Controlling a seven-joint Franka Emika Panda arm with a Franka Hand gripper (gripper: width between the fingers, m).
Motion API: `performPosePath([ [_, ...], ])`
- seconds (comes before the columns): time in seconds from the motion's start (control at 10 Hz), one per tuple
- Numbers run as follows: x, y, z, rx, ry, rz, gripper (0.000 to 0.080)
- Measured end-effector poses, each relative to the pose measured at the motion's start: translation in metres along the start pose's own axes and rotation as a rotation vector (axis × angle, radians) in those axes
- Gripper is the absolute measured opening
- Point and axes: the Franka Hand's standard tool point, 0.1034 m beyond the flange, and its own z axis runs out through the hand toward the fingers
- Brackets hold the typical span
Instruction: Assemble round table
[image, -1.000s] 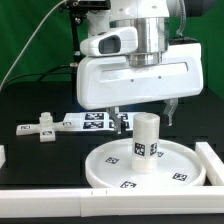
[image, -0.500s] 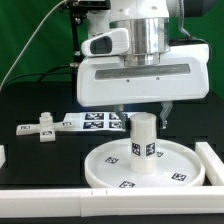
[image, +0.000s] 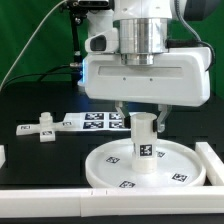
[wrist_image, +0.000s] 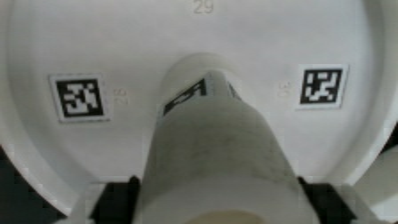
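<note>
The large white disc lies flat on the black table with several tags on its face. The thick white tagged post stands upright on the disc's centre. My gripper is straight above, its two fingers down either side of the post's top. In the wrist view the post fills the space between the black pads, which touch its sides; the gripper is shut on it. The disc with two tags lies beneath.
The marker board lies behind the disc. A small white tagged part sits at the exterior view's left. White border bars run along the front and the exterior view's right.
The hand has turned. Its fingers have drawn in on the post, which stays upright on the disc.
</note>
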Motion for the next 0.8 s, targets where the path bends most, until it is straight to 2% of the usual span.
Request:
performPosePath([
  [0.2,-0.0017,0.0012,0.0003,0.003,-0.021,0.248,0.0406],
  [0.5,-0.0051,0.002,0.0007,0.029,-0.056,0.667,0.0406],
  [0.8,-0.0048,0.0032,0.0008,0.038,-0.104,0.916,0.0407],
])
